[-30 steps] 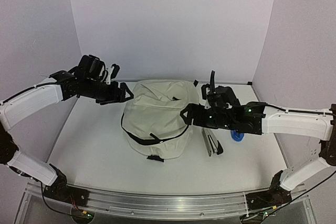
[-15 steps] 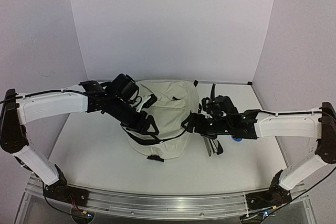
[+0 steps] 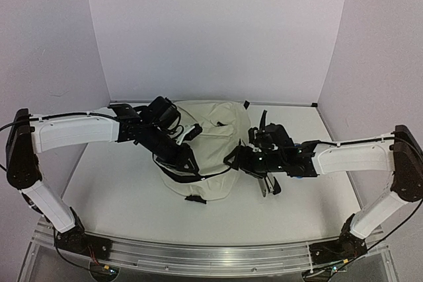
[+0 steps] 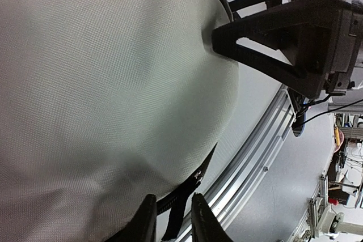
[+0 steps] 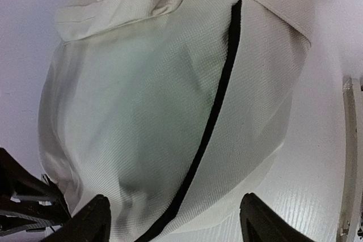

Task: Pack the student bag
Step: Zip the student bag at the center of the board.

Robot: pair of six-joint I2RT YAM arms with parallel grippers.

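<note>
At student bag (image 3: 211,150): left hand (image 4: 173,201) nearly pressed together astride zipper pull (image 4: 177,215), pinch unclear; right hand (image 5: 176,211) spread.

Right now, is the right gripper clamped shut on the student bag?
No, the right gripper stands wide open, facing the student bag.

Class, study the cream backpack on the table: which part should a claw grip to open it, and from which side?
Probably the black zipper tab, approached from the left. It sticks out from the bulging fabric of the student bag, which offers nothing to pinch; the left claw straddles it.
</note>
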